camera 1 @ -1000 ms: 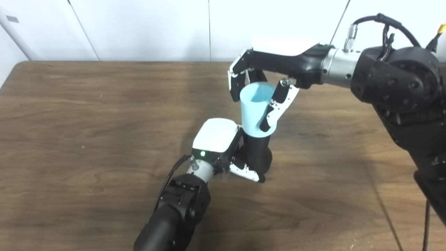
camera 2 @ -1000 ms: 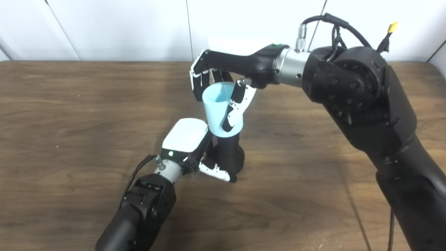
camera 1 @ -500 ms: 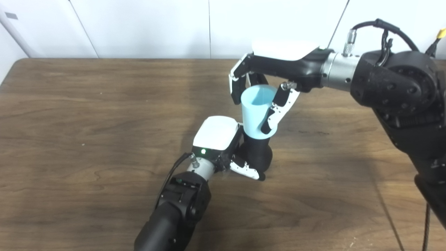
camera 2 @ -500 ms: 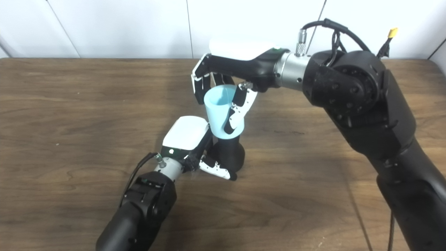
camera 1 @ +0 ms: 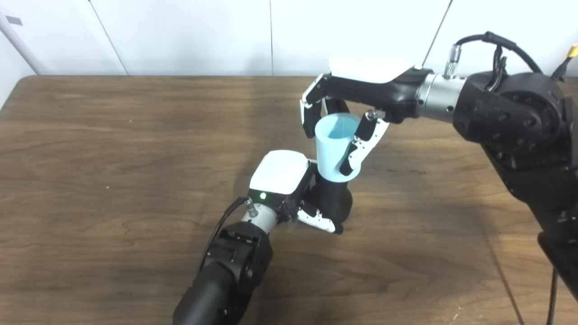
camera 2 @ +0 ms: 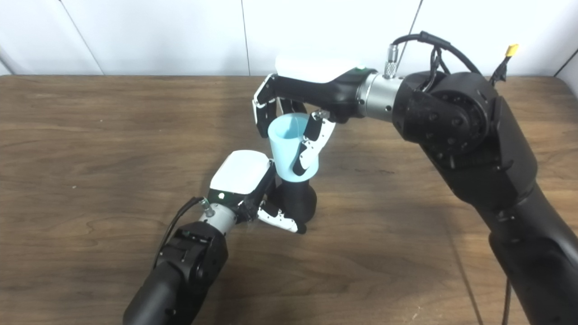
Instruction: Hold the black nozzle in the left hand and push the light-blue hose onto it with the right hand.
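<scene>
Hose [camera 1: 334, 146], pinched by right hand [camera 1: 350, 110], has slid lower onto nozzle [camera 1: 332, 203] at frame centre; left hand [camera 1: 293, 189] clasps nozzle; seating nearly complete.

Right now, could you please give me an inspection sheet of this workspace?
Surface: brown wooden table, bare where visible.
Job's things: black nozzle upright on the table; light-blue hose seated over its top, open end up.
Clutter: nothing seen.
Robot hands: left robot hand shut on the nozzle base; right robot hand shut on the hose from above.
Cables: black cable looped at the right wrist; another at the left wrist.
Surroundings: white panelled wall behind the table.
</scene>
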Controlling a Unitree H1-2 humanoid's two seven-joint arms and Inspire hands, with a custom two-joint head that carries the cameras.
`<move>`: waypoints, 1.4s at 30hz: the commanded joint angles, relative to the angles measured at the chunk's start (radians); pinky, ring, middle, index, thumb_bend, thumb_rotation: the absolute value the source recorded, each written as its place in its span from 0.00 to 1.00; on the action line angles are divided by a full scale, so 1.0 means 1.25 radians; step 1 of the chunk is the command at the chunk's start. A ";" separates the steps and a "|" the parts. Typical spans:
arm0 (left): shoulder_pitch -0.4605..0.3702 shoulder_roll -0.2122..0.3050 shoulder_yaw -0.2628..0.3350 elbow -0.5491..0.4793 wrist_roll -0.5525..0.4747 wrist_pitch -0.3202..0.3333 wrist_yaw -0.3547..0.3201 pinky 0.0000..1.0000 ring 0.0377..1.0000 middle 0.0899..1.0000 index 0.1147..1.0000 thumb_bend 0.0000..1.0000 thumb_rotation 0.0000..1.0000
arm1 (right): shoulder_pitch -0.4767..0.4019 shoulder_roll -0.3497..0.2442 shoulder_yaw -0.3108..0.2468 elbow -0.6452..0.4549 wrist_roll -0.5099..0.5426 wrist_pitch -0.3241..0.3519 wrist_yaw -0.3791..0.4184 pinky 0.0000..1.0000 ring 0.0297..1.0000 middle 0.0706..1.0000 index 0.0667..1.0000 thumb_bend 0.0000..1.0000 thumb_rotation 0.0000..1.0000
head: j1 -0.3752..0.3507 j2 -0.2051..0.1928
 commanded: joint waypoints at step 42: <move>0.011 -0.005 0.008 -0.023 0.009 -0.001 -0.049 0.40 0.48 0.45 0.41 0.52 0.00 | 0.012 -0.037 0.005 -0.039 -0.035 0.045 0.001 0.38 0.37 0.48 0.45 0.52 0.00 | -0.016 0.018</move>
